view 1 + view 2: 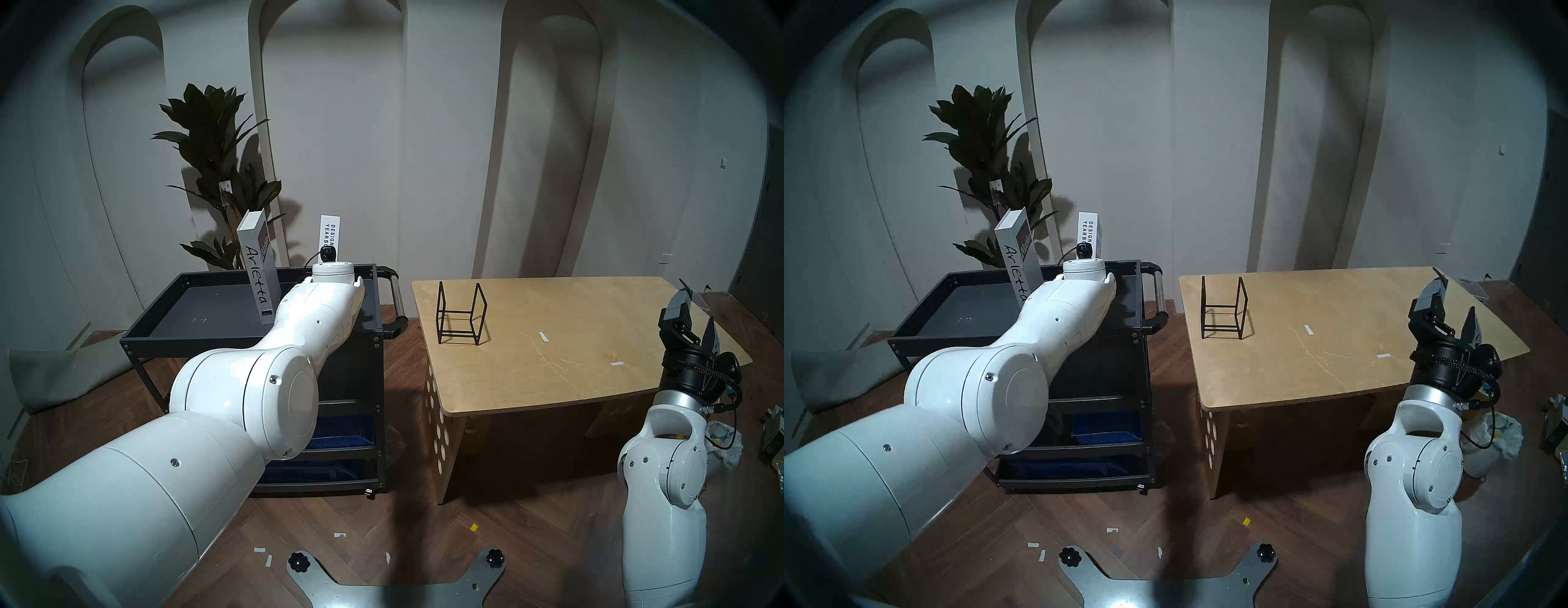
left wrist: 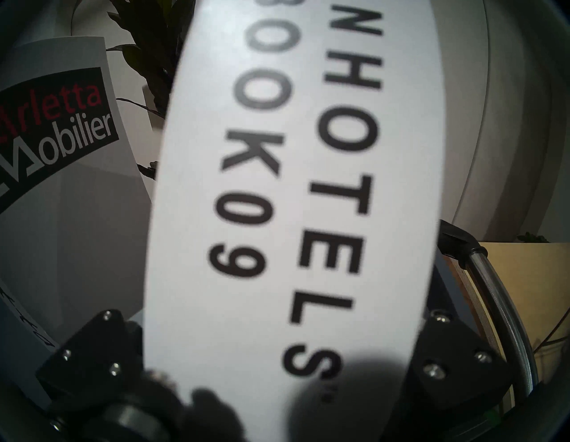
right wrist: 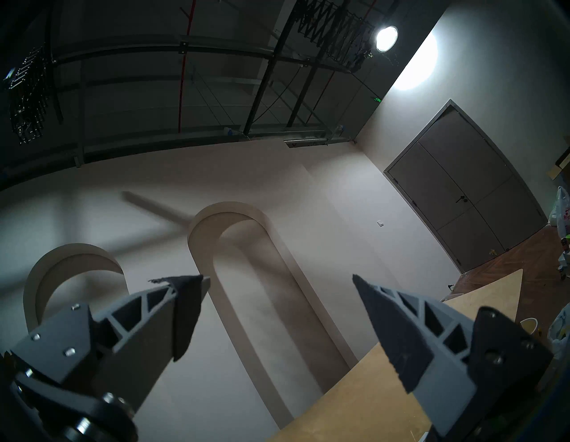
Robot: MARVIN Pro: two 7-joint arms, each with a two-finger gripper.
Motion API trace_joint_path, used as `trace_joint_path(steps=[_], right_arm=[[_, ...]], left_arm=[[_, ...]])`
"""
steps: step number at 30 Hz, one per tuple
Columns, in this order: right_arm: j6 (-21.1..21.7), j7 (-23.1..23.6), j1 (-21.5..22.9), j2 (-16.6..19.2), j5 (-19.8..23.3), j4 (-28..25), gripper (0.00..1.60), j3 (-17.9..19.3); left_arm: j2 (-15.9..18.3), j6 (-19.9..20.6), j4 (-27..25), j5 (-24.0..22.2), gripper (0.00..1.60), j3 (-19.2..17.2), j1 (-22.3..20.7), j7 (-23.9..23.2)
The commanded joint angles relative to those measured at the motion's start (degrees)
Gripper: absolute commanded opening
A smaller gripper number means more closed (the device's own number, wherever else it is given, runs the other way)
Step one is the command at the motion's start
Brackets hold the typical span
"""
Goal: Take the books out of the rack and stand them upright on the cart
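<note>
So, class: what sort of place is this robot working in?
Probably a staged showroom or studio: pale wall with arched niches, potted plant, plywood table, herringbone wood floor.

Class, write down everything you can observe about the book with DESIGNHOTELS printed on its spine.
The DESIGNHOTELS book is a thick white volume with a smooth, matte-looking spine printed in black capitals reading HOTELS and BOOK09. It is roughly upright, leaning slightly, above the top tray of the dark cart, right of the taller Arletta book. The left tool grips its lower part, a finger on each side. Its bottom edge is hidden behind the arm.
</note>
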Motion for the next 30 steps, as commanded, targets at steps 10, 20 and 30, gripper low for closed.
trace_joint_path(steps=[10, 20, 30], right_arm=[[-0.17, 0.08, 0.56, 0.23, -0.13, -0.69, 1.6, 0.04], [-0.05, 0.15, 1.13, 0.42, -0.08, -0.36, 1.6, -0.24], [-0.04, 0.18, 1.63, 0.58, 0.0, 0.07, 1.6, -0.61]], left_arm=[[0.68, -1.16, 2.01, 0.05, 0.0, 0.33, -4.36, -0.99], [1.04, -0.16, 3.45, -0.14, 0.51, 0.18, -5.74, -1.72], [1.88, 0.36, 4.87, -0.3, 1.16, -0.05, -6.42, -2.23]])
